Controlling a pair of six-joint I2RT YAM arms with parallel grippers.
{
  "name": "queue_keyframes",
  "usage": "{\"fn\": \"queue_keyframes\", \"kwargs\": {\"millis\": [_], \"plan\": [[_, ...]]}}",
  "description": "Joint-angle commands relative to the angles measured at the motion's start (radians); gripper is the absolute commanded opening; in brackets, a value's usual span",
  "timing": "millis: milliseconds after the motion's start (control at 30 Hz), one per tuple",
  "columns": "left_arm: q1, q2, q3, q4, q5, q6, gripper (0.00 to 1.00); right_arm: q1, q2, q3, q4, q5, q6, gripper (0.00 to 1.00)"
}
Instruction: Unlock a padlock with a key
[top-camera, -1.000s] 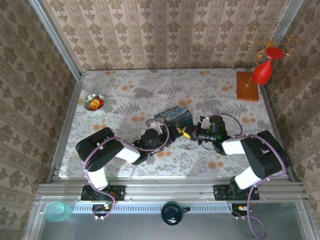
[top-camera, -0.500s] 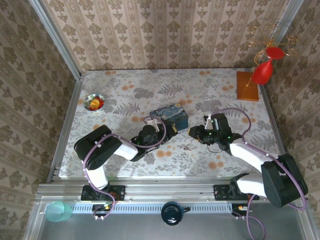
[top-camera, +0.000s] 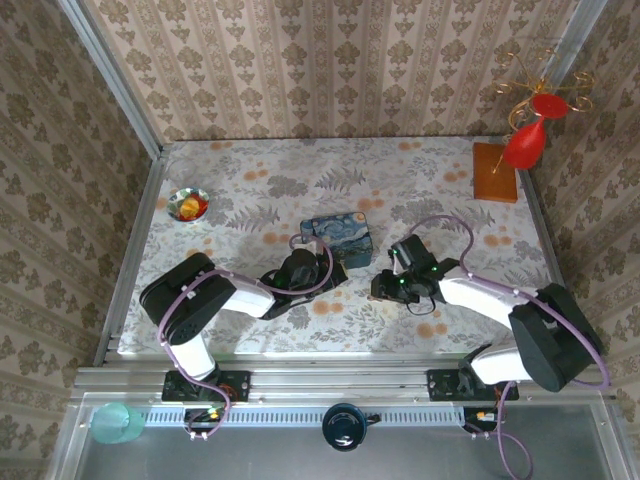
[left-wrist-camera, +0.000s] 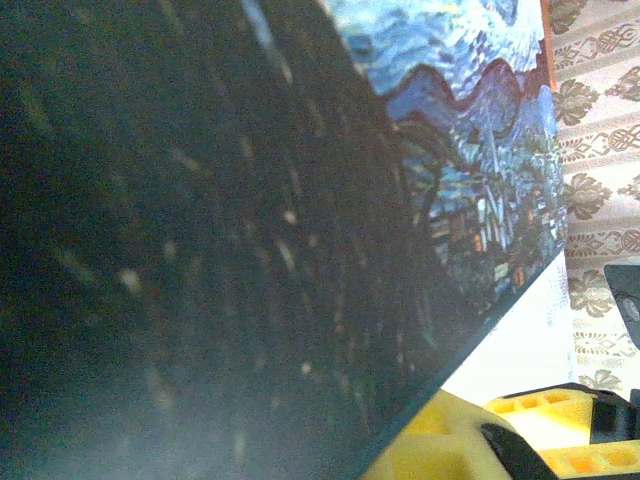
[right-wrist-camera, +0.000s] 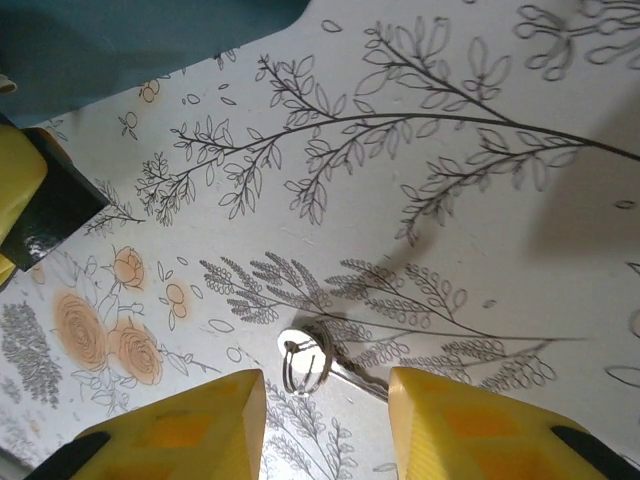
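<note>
A: Where is the key (right-wrist-camera: 310, 356)?

B: Flat on the table (top-camera: 250, 190); in the right wrist view it lies just ahead of the gap between the yellow fingers (right-wrist-camera: 190, 425) of the right gripper (right-wrist-camera: 325, 385); I see a small silver ring end and a thin blade running off towards one finger; no coloured head shows from here.

A: And that gripper?

B: Jaws apart, nothing between them; it hangs low over the key, near the blue tin (top-camera: 338, 240).

A: The left gripper (top-camera: 328, 270)?

B: Close against the tin and closed down; whether it pinches anything I cannot tell; the padlock I cannot pick out with confidence, though a dark glossy block (right-wrist-camera: 55, 210) beside a yellow finger at the edge of the right wrist view may be it.

A: How will the key handle?

B: My guess is very light, stiff, smooth metal; lying flat it offers little edge, so it probably skates on the tabletop if one finger nudges it first; not fragile, but easy to flick away.

A: Where to take hold?

B: At the ring end, which seems to stand slightly proud; fingers straddling the narrow width and closing evenly; the blade should stay free, pointing outward for the lock.
</note>
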Motion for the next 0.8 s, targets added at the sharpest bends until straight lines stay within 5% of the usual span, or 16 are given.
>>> {"fn": "queue_keyframes", "kwargs": {"millis": [0, 433, 767], "plan": [[0.009, -0.024, -0.009, -0.003, -0.001, 0.037, 0.13, 0.032, 0.052, 0.049, -0.047, 0.067, -0.013, 0.37], [0.009, -0.075, -0.072, -0.023, -0.024, 0.073, 0.3, 0.101, 0.14, 0.097, -0.066, 0.113, 0.011, 0.33], [0.016, -0.13, -0.167, 0.059, -0.049, 0.172, 0.36, 0.107, 0.132, 0.108, -0.015, 0.035, 0.018, 0.0]]}}
